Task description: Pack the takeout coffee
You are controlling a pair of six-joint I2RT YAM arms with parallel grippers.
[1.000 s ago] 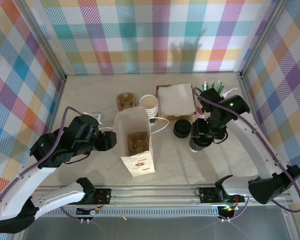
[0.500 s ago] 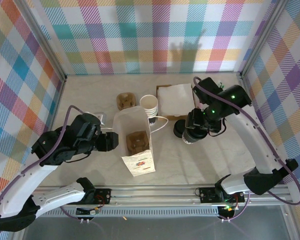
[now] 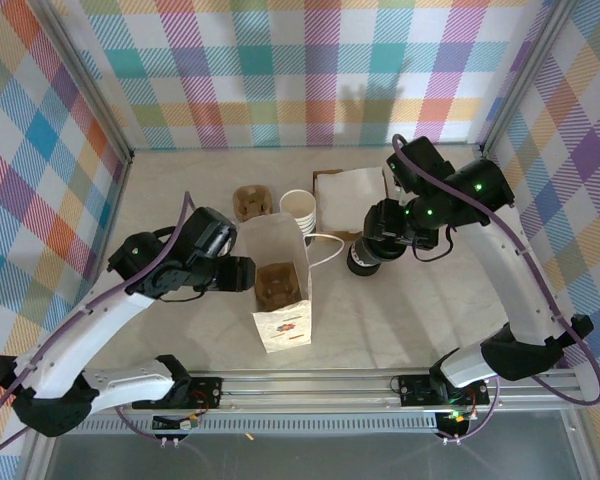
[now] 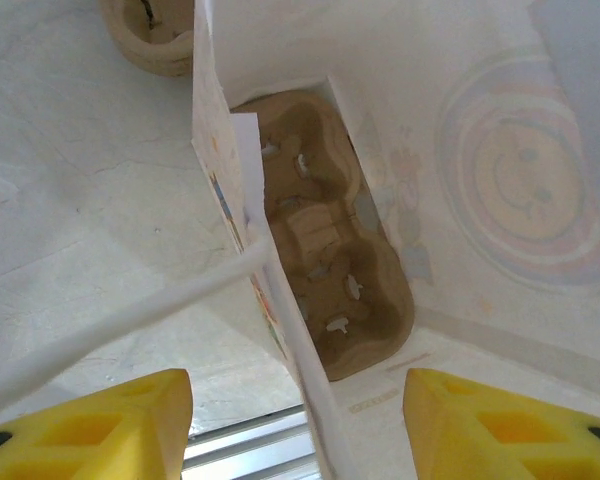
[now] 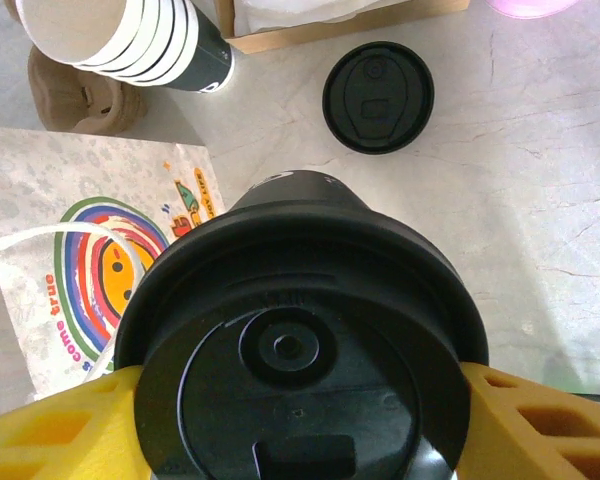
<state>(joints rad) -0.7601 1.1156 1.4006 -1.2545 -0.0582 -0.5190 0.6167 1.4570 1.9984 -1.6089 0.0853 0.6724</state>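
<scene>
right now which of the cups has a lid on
The takeout coffee held in the right gripper: it is capped in black. The stacked white cups are open-topped.

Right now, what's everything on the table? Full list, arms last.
bag: 1, white with rainbow print, centre, top open
cup carriers: 2, brown; one inside the bag, one on the table behind it
empty cups: one nested stack, white, behind the bag
box: 1, brown, white paper inside, right of the empty cups
lids: one pile, black, in front of the box
coffee cup: 1, black lid, right of the bag
table: 1, pale
left claw: open, astride the bag's left wall
right claw: shut on the coffee cup
</scene>
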